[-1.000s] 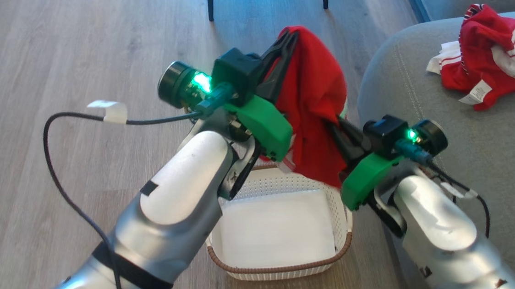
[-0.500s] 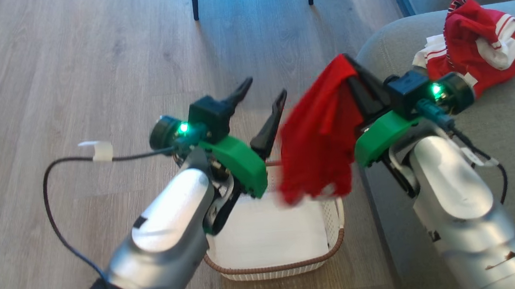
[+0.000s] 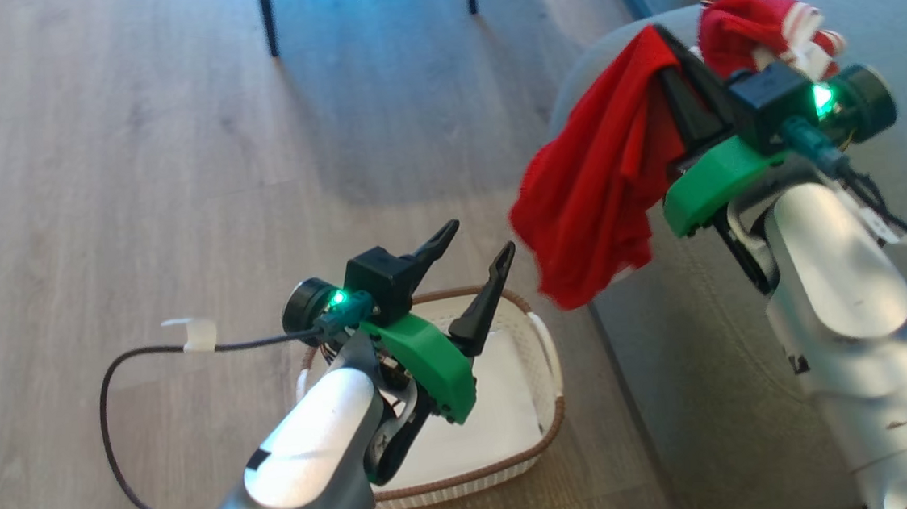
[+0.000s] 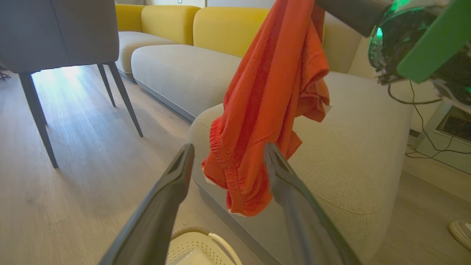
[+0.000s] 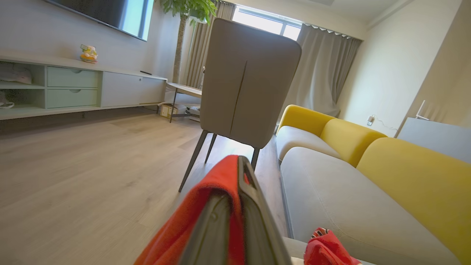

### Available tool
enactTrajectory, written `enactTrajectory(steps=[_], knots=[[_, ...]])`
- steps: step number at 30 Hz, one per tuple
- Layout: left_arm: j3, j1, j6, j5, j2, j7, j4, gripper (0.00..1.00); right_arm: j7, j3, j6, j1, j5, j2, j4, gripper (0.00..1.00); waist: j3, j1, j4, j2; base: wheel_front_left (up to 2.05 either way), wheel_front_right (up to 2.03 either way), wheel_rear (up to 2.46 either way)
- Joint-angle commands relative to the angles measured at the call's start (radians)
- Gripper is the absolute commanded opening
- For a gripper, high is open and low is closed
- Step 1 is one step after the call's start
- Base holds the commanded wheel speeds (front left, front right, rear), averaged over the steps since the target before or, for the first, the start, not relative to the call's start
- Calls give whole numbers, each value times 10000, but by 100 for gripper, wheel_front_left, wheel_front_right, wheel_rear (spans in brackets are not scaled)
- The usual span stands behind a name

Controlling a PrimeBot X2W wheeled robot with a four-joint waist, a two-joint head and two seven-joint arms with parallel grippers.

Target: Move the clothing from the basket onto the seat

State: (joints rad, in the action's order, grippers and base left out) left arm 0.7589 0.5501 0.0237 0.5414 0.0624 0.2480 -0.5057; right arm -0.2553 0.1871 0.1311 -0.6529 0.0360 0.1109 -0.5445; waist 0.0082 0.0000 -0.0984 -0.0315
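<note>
Step in hand: second garment in transit from basket to seat. Right gripper (image 3: 659, 40) is clamped tight on the red shorts (image 3: 594, 187), pinching a fold at the top. The rest hangs free by the rounded corner of the seat (image 3: 691, 397), clear of the basket (image 3: 471, 484). Left gripper (image 3: 480, 238) is spread wide, holding nothing, hovering over the basket. Jersey (image 3: 751, 21) already lies crumpled on the seat, just past the right gripper. Basket looks empty with its flat white bottom showing, but the left arm covers part of it, so can't fully confirm

Next move, my read: carry the right arm further over the cushion, lower until the cloth pools, then let go. The low end hangs well down, so it needs clearance over the seat edge or it may slide off

Materials:
- shorts: thin, limp knit with a gathered elastic band at the low end; will bunch, not lie flat
- jersey: same red, white striped trim
- seat: coarse grey woven fabric, stitched seam, rounded edges
- basket: oval, hard perforated white plastic, brown woven-look rim, white loop handles
</note>
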Motion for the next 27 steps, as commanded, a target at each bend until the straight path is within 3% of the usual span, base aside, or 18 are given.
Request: enactTrajectory(steps=[1, 18, 27], knots=[[-445, 259, 28, -126, 30, 136, 393, 100, -65, 134, -4, -634, 60, 7, 345, 0, 23, 0, -441, 0, 0, 0, 0], [-806, -351, 141, -715, -115, 137, 1419, 100, -65, 395, -4, -1483, -303, 613, -43, 0, 416, 0, -2900, 0, 0, 0, 0], [-663, -249, 51, -721, -120, 137, 1552, 100, -65, 368, -4, -1627, -364, 708, -94, 0, 658, 0, -3480, 0, 0, 0, 0]])
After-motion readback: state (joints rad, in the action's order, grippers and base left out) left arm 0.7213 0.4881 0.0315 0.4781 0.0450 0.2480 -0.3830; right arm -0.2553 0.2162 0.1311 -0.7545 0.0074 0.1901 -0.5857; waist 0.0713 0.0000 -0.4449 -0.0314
